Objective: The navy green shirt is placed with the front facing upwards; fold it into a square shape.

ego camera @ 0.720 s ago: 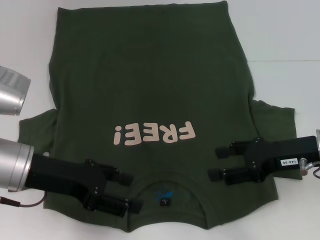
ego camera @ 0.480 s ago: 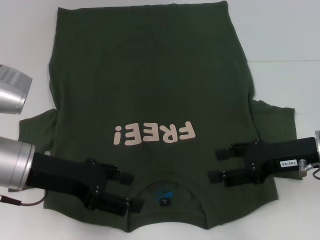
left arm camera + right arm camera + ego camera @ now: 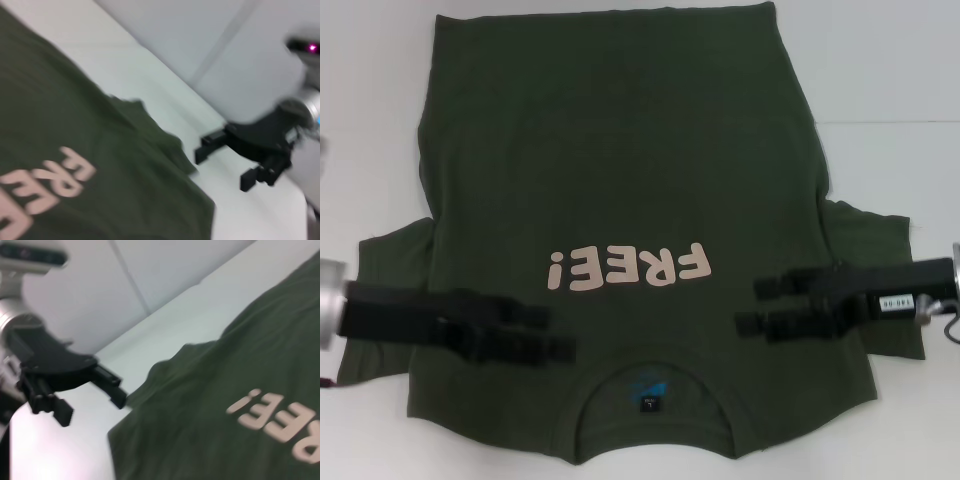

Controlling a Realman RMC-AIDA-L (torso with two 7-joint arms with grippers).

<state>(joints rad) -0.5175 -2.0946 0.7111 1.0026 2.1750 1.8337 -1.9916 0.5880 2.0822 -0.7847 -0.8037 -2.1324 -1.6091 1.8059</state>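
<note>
Navy green shirt (image 3: 620, 200) flat, print up, white table (image 3: 890, 60) bare all round. Left gripper (image 3: 555, 332) and right gripper (image 3: 752, 305) level above shoulders, fingers parted, empty.

The head view looks steeply down from above the shirt (image 3: 620, 200). Each wrist view looks low across it from beside its own arm toward the opposite gripper, both sharing the "FREE!" print (image 3: 628, 268) with the head view.

bare table (image 3: 890, 60) beside the navy green shirt (image 3: 620, 180)
</note>
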